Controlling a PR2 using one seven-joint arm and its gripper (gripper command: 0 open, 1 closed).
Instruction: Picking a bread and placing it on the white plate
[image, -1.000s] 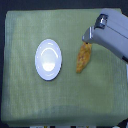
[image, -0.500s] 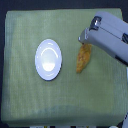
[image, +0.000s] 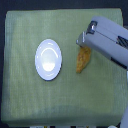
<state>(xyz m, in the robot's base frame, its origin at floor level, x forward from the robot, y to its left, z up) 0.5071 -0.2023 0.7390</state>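
Note:
The white plate (image: 48, 60) lies oval and glossy on the green cloth, left of centre in the exterior view. The bread (image: 82, 59) is a golden-brown elongated loaf just to the plate's right, pointing down and slightly left. Its upper end is tucked under my gripper (image: 81, 42). The gripper comes in from the upper right on a grey-white arm (image: 107, 41), and its fingers are over the top of the bread. The bread's lower tip is apart from the plate's rim, with a strip of cloth between them.
A green cloth (image: 30, 100) covers the table. Its edges run along the top, left and bottom of the view. The arm's bulk covers the upper right part of the cloth.
The gripper has shifted a little toward the exterior view's left, closer to the plate. The plate has not moved.

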